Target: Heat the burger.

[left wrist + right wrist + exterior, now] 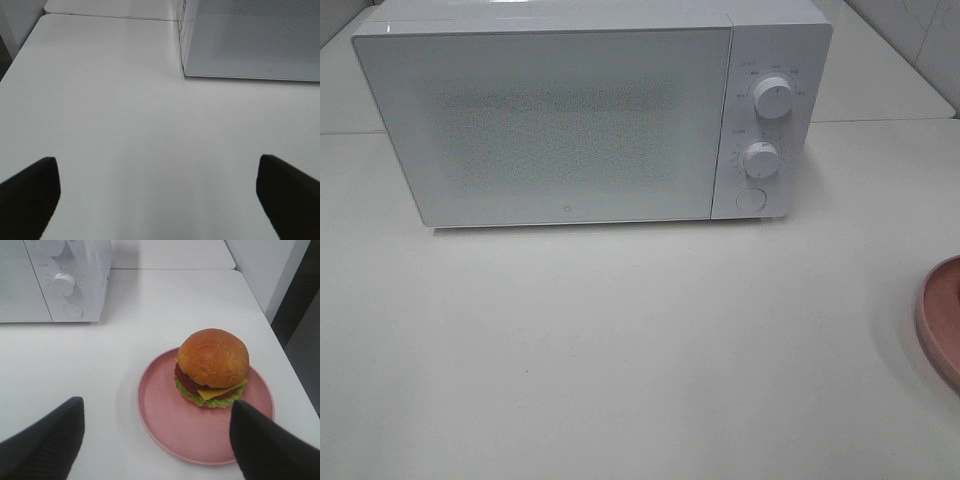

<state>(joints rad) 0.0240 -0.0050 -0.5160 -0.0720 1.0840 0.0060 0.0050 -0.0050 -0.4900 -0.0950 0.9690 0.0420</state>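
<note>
Burger [212, 366], small and round with a domed golden-brown bun, dark patty, cheese, tomato and lettuce, sits on a round pink plate [170, 420] at the white bench's [620, 350] right edge. A white microwave [560, 120], door closed, stands toward the back edge. Right gripper [155, 440] hangs spread wide and empty near the plate; left gripper [157, 192] hangs wide, empty, over bare bench.

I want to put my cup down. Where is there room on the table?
Bare table spreads in front of the microwave, and left of it too. The right edge is taken: the pink plate with the burger sits there.
</note>
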